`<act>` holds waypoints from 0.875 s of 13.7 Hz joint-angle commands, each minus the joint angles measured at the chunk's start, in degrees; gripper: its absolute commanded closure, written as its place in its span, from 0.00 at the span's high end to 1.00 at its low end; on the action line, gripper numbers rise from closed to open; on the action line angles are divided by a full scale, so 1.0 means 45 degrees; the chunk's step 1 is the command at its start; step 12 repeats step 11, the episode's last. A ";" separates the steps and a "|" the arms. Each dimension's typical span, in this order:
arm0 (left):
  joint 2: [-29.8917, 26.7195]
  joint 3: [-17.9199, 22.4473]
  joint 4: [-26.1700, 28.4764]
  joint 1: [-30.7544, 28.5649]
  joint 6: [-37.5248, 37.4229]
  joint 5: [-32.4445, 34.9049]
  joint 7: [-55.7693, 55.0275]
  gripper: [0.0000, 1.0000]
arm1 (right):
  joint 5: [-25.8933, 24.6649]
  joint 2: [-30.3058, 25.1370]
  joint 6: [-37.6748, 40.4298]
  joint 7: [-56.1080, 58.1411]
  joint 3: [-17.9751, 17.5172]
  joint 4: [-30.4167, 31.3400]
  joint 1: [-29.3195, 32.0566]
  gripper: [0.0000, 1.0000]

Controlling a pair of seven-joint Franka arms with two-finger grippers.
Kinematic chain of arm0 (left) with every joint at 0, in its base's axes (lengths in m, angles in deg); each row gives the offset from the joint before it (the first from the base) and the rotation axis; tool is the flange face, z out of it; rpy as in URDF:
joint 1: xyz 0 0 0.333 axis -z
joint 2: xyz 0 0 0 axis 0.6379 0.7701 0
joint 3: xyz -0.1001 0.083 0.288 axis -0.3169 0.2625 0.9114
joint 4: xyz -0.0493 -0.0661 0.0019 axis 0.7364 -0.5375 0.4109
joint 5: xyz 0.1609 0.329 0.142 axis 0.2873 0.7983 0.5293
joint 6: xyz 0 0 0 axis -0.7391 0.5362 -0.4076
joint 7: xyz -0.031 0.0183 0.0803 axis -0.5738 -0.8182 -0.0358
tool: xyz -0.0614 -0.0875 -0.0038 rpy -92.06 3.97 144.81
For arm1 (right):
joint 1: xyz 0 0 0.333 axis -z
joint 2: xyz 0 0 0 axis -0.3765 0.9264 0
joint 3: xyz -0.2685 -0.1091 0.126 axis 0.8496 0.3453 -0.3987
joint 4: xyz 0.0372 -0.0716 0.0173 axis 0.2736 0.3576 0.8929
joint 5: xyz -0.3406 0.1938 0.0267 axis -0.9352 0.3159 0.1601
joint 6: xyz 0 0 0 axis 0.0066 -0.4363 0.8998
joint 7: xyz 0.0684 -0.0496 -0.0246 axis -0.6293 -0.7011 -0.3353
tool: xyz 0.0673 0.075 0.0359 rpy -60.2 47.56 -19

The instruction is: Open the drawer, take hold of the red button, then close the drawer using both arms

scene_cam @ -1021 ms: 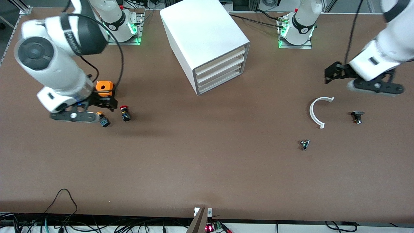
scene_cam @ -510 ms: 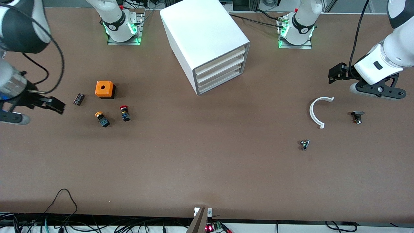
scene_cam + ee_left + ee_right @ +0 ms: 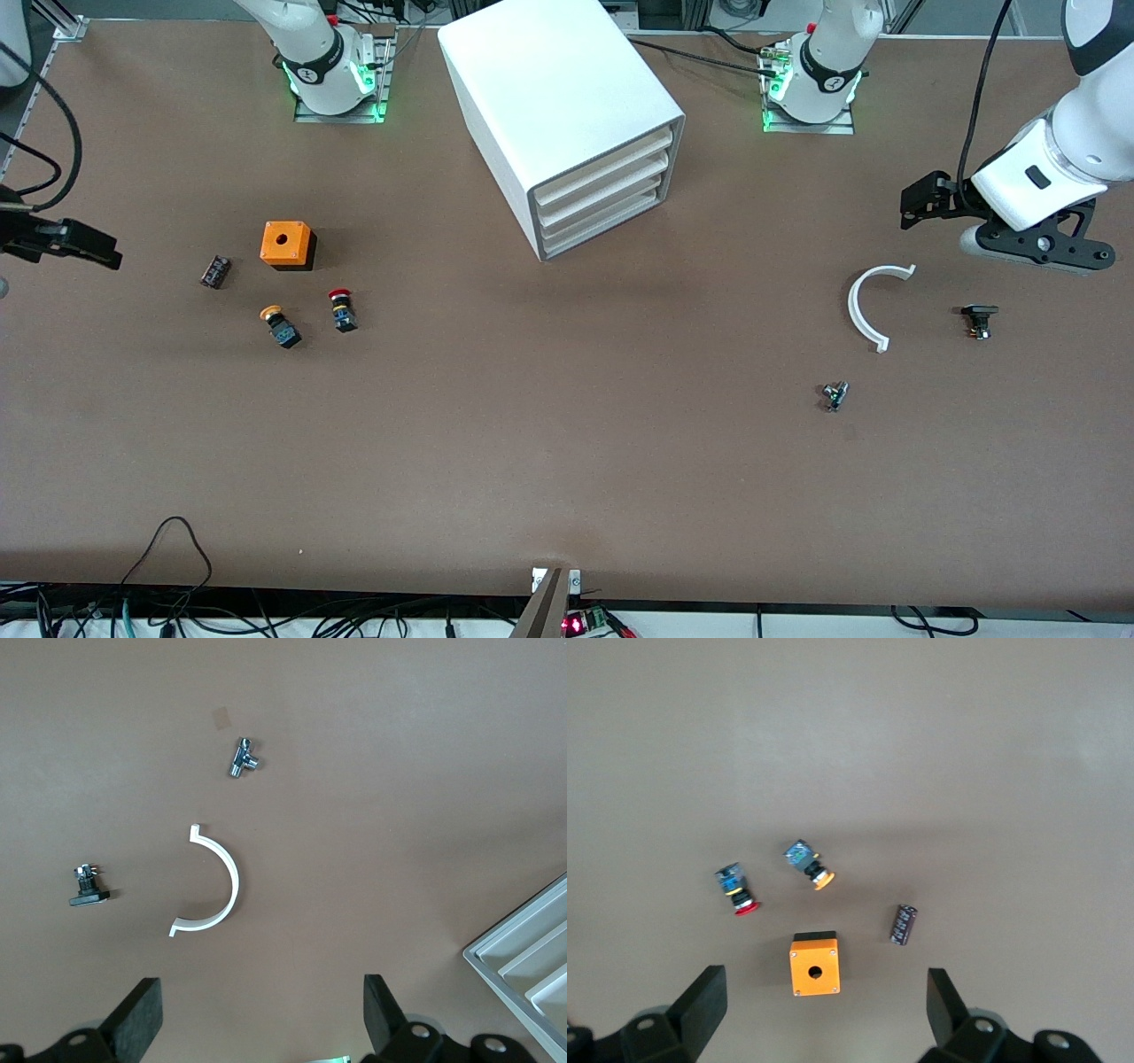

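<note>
Fingers on both grippers — left gripper [image 3: 921, 202], right gripper [image 3: 66, 244] — stand apart, empty. With every drawer [image 3: 602, 173] shut, the orange-capped button [image 3: 279, 324] beside the button [image 3: 341, 309] invites a wrong grab.

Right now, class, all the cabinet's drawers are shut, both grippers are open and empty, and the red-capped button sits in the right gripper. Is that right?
Not quite. The red-capped button lies on the table beside the orange-capped button, as the front view shows. The right gripper holds nothing. The rest stands: the drawers are shut, and the left gripper is open and empty too.
</note>
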 commanded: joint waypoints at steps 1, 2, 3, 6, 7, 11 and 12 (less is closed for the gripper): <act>0.0123 0.0013 -0.0281 0.0036 -0.0088 0.0250 0.0081 1.00 | 0.0193 -0.0474 0.0414 -0.0199 -0.0081 0.0010 -0.0069 1.00; 0.0123 0.0013 -0.0320 0.0036 -0.0088 0.0231 0.0081 1.00 | 0.0213 -0.0649 0.0453 -0.0490 -0.0081 0.0107 -0.0069 1.00; 0.0123 0.0013 -0.0320 0.0036 -0.0069 0.0230 0.0081 1.00 | 0.0233 -0.0805 0.0454 -0.0706 -0.0061 0.0282 -0.0049 1.00; 0.0084 -0.0026 -0.0340 0.0036 -0.0088 0.0230 0.0062 1.00 | 0.0213 -0.1041 0.0473 -0.0242 0.0094 0.0595 0.0009 1.00; 0.0084 -0.0026 -0.0340 0.0036 -0.0088 0.0230 0.0062 1.00 | 0.0233 -0.1080 0.0473 0.0012 0.0230 0.0654 0.0009 1.00; 0.0084 -0.0085 -0.0359 0.0055 -0.0088 0.0270 0.0062 1.00 | 0.0213 -0.1197 0.0396 0.0034 0.0212 0.0693 -0.0029 1.00; 0.0084 -0.0085 -0.0359 0.0055 -0.0088 0.0270 0.0062 1.00 | 0.0213 -0.1197 0.0396 0.0034 0.0212 0.0693 -0.0029 1.00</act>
